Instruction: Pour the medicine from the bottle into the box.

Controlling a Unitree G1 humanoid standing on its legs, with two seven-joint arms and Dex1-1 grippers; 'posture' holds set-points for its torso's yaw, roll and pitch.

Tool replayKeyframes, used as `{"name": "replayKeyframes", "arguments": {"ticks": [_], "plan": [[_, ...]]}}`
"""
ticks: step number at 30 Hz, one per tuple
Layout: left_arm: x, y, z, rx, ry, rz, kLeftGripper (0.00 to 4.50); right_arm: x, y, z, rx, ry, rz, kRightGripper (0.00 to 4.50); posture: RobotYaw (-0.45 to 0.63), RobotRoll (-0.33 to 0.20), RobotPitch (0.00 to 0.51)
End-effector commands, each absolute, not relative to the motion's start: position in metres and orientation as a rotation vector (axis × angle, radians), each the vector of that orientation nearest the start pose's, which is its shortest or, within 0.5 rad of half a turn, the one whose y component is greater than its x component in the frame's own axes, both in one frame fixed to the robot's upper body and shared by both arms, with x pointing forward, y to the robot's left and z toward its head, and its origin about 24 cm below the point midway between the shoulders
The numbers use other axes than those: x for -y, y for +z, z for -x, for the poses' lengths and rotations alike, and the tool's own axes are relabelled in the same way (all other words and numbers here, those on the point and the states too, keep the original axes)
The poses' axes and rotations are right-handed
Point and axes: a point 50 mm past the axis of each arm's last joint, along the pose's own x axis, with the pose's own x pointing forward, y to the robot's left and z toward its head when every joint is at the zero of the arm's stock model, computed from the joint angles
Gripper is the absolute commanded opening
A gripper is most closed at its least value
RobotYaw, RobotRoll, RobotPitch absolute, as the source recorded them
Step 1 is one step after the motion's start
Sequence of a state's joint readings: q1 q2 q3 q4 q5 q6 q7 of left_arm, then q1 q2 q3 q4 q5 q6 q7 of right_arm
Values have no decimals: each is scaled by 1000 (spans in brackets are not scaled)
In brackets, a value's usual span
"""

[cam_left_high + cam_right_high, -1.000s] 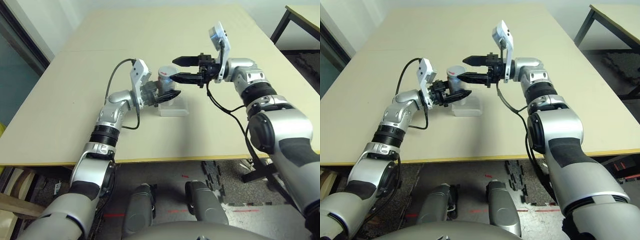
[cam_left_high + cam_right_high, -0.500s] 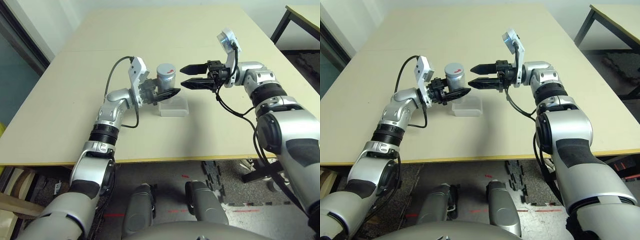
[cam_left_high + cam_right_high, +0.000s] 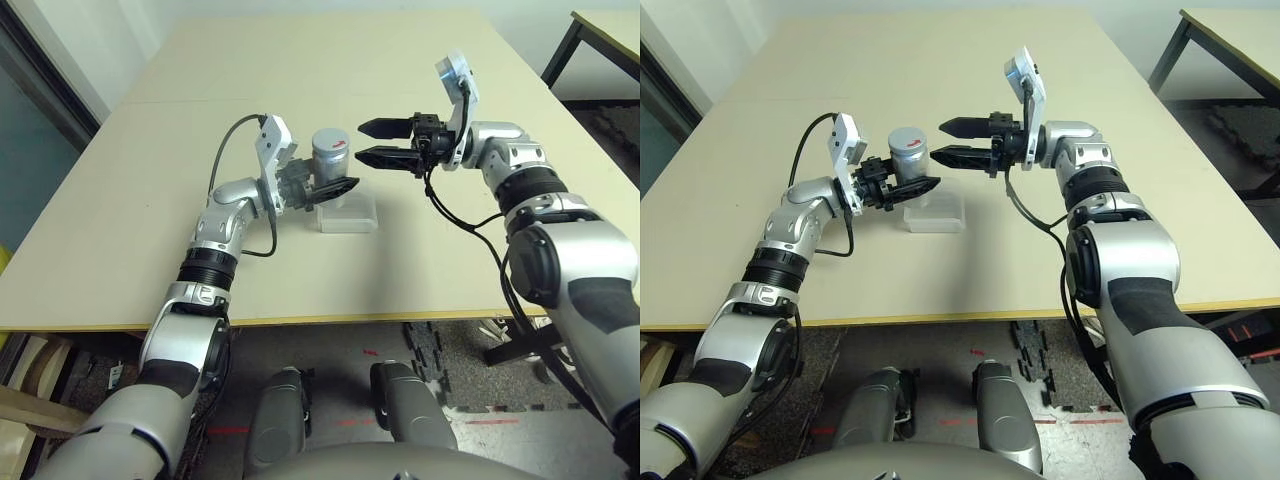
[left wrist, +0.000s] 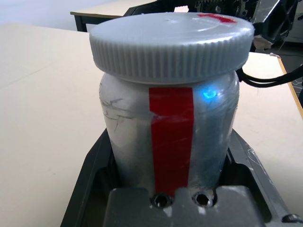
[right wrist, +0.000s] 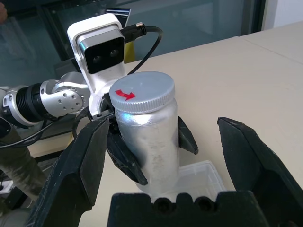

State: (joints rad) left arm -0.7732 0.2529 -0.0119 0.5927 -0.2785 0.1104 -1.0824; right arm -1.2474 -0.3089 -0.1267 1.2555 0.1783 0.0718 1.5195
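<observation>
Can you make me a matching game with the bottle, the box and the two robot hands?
Things:
1. bottle
2. box
3. left gripper
4. right gripper

States:
A. open, beside the cap
B. upright, with its cap on
C. clear, lying on the table
D. shut around the bottle

Pairs: 1-B, 2-C, 3-D, 4-A
</observation>
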Motion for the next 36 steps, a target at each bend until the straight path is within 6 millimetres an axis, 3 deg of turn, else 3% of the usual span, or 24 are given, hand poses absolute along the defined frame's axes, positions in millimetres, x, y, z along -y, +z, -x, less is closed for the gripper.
{"name": "replayKeyframes", "arguments": {"ticks": [1, 36], "plan": [[-116, 144, -356, 70, -1174, -34, 2650, 124, 204, -385, -12, 1480, -48, 4500, -143, 0, 78], [-112, 142, -357, 67, -1188, -34, 2650, 86, 205, -383, 49, 1542, -16, 4500, -155, 0, 82]]}}
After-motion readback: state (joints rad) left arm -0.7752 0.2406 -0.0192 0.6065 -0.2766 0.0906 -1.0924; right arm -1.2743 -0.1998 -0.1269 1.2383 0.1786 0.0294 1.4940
